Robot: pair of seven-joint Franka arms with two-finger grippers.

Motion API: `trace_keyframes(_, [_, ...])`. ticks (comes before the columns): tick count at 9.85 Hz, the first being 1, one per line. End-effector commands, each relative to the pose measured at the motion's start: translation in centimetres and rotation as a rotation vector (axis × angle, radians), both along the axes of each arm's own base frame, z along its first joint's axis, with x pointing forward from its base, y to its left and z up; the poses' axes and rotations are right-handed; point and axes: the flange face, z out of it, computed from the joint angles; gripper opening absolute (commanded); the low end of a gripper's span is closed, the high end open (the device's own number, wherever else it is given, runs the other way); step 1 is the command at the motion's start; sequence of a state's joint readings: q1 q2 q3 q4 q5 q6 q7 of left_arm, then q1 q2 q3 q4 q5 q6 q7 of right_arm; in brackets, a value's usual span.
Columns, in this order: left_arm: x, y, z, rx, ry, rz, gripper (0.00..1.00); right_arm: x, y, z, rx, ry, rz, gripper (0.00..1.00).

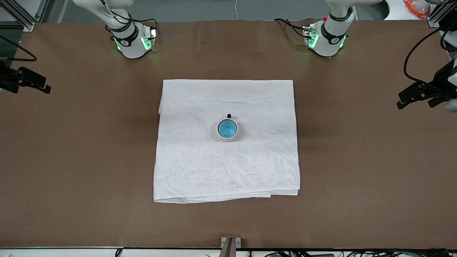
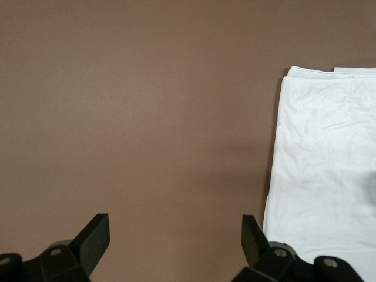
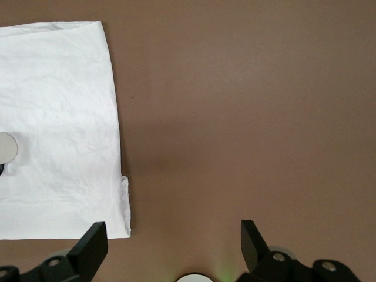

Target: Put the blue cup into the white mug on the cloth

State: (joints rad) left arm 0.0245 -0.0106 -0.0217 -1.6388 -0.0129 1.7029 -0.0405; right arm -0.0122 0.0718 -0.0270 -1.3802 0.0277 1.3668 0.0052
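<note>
Since the blue cup [image 1: 227, 129] sits inside the white mug [image 1: 227, 137] on the cloth [image 1: 200, 160], placement is judged done (nothing gripped); the left gripper [image 2: 176, 235] and right gripper [image 3: 174, 238], fingers wide, are parked over bare bench [image 1: 71, 160], and no further move is called for.

The brown worktop [image 1: 78, 150] carries a white, wrinkled cloth [image 1: 200, 167] spread flat near its middle, folded edges showing at the side nearest the front camera. The two arm bases stand on the worktop farther from that camera.
</note>
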Motion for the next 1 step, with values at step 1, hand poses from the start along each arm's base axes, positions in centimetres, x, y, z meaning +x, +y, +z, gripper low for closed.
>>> trace_keyframes(1, [-0.48, -0.23, 0.01, -0.005, -0.004, -0.003, 0.99, -0.36, 0.00, 0.19, -0.009, 0.001, 0.009, 1.00])
